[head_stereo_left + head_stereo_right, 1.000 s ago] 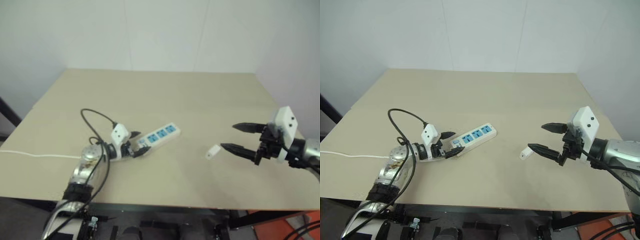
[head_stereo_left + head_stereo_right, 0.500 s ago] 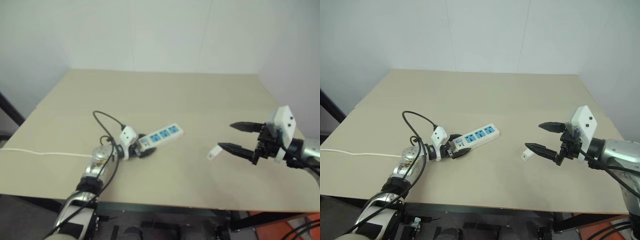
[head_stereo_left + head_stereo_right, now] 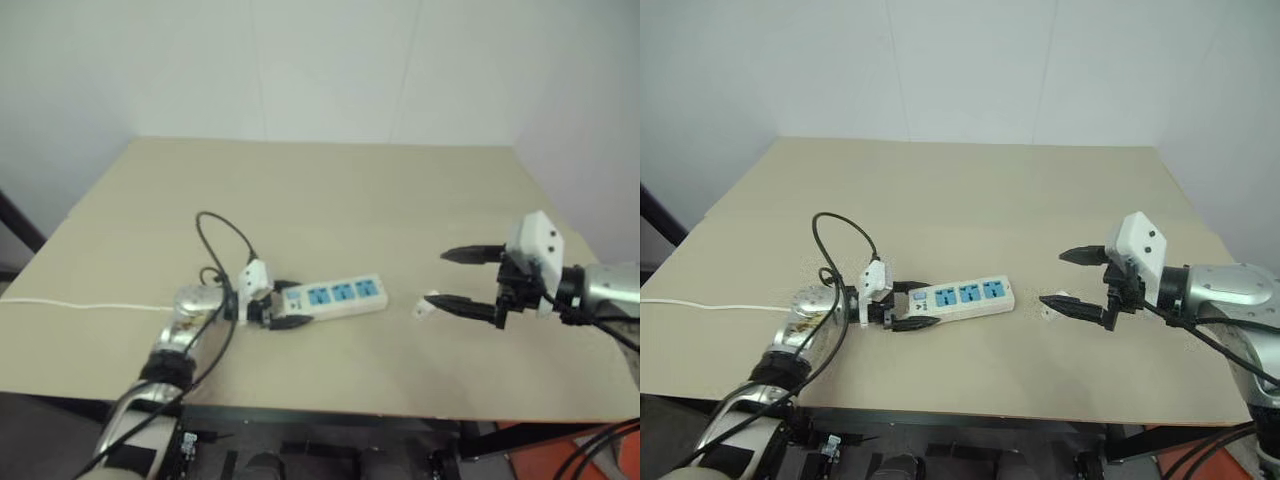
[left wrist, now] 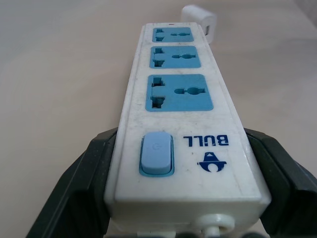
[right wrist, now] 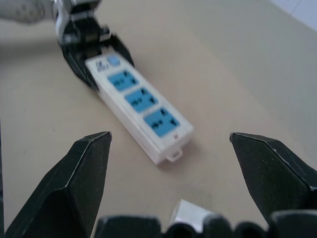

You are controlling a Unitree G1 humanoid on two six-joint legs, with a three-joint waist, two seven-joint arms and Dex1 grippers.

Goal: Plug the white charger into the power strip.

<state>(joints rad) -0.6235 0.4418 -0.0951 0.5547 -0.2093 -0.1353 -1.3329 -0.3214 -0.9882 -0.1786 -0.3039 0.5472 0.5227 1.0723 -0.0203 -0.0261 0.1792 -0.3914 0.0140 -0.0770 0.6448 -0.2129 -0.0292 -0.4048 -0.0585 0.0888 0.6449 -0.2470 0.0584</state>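
The charger point(image 3: 1055, 306) lies on the counter point(image 3: 970, 190) right at the right tool point(image 3: 1068, 278), fingers spread wide. Left tool point(image 3: 912, 304) is clamped on the power strip's point(image 3: 965, 297) switch end. Loads of open counter behind.

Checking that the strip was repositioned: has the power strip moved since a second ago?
Yes. The power strip has swung level and its far end now lies much nearer the white charger, which has stayed put.

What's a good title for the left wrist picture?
Left gripper clamps the strip's switch end; charger lies beyond.
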